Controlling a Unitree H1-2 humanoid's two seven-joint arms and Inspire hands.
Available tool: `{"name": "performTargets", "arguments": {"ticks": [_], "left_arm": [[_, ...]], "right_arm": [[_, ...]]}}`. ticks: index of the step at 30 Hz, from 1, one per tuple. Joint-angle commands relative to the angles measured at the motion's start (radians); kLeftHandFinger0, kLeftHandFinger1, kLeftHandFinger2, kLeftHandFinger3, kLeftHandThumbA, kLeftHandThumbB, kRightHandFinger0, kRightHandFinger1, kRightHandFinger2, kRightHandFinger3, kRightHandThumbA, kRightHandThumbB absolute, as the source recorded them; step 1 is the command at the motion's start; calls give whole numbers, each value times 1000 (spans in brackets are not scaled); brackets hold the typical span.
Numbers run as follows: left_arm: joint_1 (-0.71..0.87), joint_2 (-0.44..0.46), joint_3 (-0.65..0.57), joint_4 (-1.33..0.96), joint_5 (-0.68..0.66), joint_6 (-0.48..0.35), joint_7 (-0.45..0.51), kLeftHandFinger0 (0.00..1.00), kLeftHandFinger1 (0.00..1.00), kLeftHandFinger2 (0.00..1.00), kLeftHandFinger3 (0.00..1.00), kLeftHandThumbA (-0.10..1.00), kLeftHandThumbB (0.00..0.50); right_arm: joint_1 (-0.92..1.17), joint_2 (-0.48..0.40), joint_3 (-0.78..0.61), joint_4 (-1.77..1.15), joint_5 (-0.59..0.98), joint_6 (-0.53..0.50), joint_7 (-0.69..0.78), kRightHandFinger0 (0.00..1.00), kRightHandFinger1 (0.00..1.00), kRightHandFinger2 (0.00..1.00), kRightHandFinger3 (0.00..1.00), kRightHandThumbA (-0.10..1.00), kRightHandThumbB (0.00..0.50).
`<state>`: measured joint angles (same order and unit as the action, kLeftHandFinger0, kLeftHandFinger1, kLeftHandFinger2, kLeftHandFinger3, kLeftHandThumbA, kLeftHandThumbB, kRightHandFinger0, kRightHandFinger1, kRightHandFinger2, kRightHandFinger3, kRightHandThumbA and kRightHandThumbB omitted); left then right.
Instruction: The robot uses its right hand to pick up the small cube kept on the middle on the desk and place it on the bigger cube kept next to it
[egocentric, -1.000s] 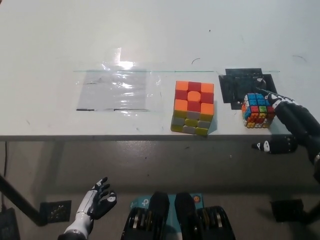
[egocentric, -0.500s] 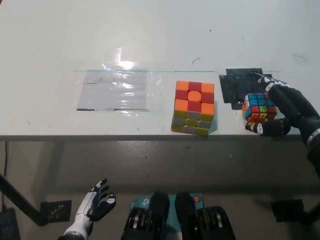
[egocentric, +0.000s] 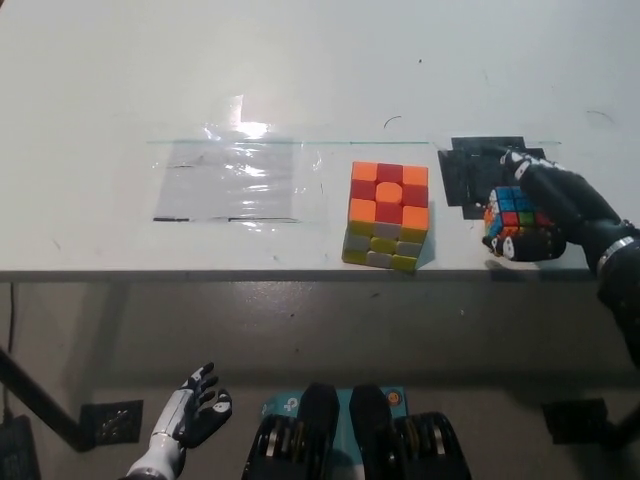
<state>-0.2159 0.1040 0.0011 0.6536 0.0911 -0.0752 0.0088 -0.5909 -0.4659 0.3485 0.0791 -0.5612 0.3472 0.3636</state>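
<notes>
Black fingers of my right hand (egocentric: 545, 210) are open around the small cube (egocentric: 512, 213) — near the desk's (egocentric: 300, 70) front edge, right of the bigger cube (egocentric: 387, 215); my white left hand (egocentric: 190, 415) hangs open below the desk.

Bigger cube (egocentric: 387, 216) centre frame, on desk (egocentric: 300, 70) near front edge. Small cube (egocentric: 516, 221) right of it, apart, right hand (egocentric: 548, 211) open around it. Left hand (egocentric: 192, 418) lower left, below desk.

small cube (egocentric: 515, 216): multicoloured, at desk's front edge, I see it partly covered
bigger cube (egocentric: 386, 216): orange-red top, yellow-grey front, upright, just left
</notes>
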Motion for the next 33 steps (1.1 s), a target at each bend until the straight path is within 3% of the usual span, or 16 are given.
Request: {"name": "performTargets", "arguments": {"ticks": [1, 9, 12, 16, 19, 20, 21, 22, 23, 26, 29, 31, 33], "left_arm": [[-13, 9, -3, -23, 3, -34, 8, 1000, 1000, 1000, 1000, 284, 299], [-12, 14, -6, -25, 8, -43, 8, 1000, 1000, 1000, 1000, 300, 300], [-10, 11, 3, -44, -8, -29, -2, 1000, 1000, 1000, 1000, 264, 291], [-12, 13, -1, -44, 5, -21, 6, 1000, 1000, 1000, 1000, 281, 295], [-20, 16, -3, -35, 7, -26, 5, 1000, 1000, 1000, 1000, 287, 296], [-22, 17, -3, -26, 6, -33, 4, 1000, 1000, 1000, 1000, 297, 301], [-20, 16, -3, -32, 6, -30, 4, 1000, 1000, 1000, 1000, 289, 289], [-17, 16, -5, -46, 7, -19, 1, 1000, 1000, 1000, 1000, 279, 282], [-19, 14, -3, -45, 1, -20, -3, 1000, 1000, 1000, 1000, 277, 282], [-29, 16, -3, -32, 4, -27, 2, 1000, 1000, 1000, 1000, 287, 294], [-30, 14, -1, -36, 1, -29, 1, 1000, 1000, 1000, 1000, 266, 286], [-31, 16, -5, -34, 9, -28, 5, 1000, 1000, 1000, 1000, 292, 292], [-31, 17, -5, -33, 9, -28, 5, 1000, 1000, 1000, 1000, 293, 291]], "right_arm": [[-68, 5, 2, 83, 2, -105, -29, 1000, 1000, 1000, 1000, 739, 467], [-89, 39, 9, 224, 0, -144, -55, 1000, 1000, 1000, 1000, 734, 482], [-95, 47, 4, 270, 9, -149, -57, 1000, 1000, 1000, 1000, 663, 461], [-100, 43, 15, 302, -1, -164, -54, 1000, 1000, 1000, 1000, 652, 448], [-104, 34, 30, 316, -19, -185, -57, 922, 1000, 1000, 1000, 620, 424], [-108, 28, 44, 339, -31, -229, -71, 866, 1000, 1000, 1000, 564, 355], [-108, 30, 46, 350, -35, -251, -91, 782, 949, 1000, 1000, 458, 235], [-105, 34, 55, 372, -63, -312, -167, 335, 394, 651, 1000, 245, 184], [-104, 32, 61, 377, -79, -335, -198, 202, 260, 525, 1000, 188, 177], [-116, 33, 78, 414, -109, -374, -244, 18, 108, 371, 1000, 14, 74], [-129, 35, 107, 459, -163, -378, -305, 0, 2, 257, 1000, -98, 18], [-130, 36, 117, 482, -182, -391, -347, 0, 0, 184, 1000, -100, 0], [-130, 37, 121, 489, -183, -396, -360, 0, 44, 208, 1000, -100, 0]]}}
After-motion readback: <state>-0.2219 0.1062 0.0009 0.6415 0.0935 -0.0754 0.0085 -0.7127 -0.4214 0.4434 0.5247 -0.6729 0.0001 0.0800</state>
